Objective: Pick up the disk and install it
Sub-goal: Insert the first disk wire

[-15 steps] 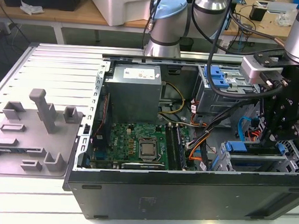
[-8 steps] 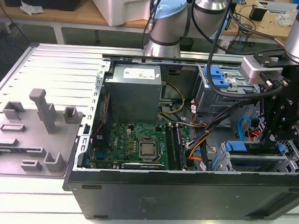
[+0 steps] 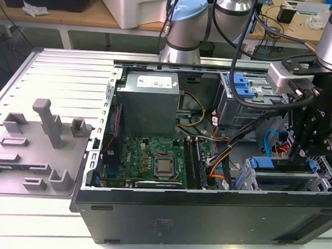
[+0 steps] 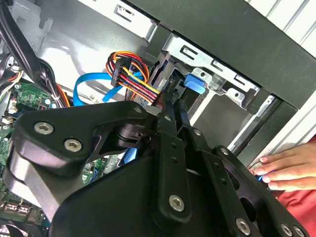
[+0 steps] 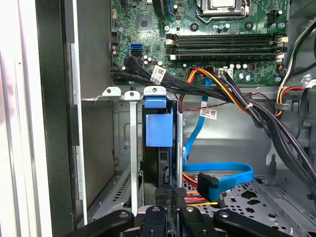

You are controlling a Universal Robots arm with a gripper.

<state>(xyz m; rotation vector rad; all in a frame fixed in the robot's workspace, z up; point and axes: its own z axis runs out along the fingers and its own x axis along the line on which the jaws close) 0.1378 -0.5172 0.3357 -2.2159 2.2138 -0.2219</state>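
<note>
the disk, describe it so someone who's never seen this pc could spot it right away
Start at the open computer case and go to the metal drive cage in its corner at the exterior view's right, below the black gripper. The disk stands on edge in a cage slot. Its blue plastic rail frame and tab distinguish it from the bare metal slots alongside.

Wooden workbench (image 3: 76, 17) behind grey table (image 3: 61, 71)

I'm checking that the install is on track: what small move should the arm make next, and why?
Probably press the disk a touch further into the drive cage, slowly. In the first wrist view its blue rail already sits between the cage's metal walls, with the hand right at its edge. Whether it is fully seated I cannot tell.
</note>
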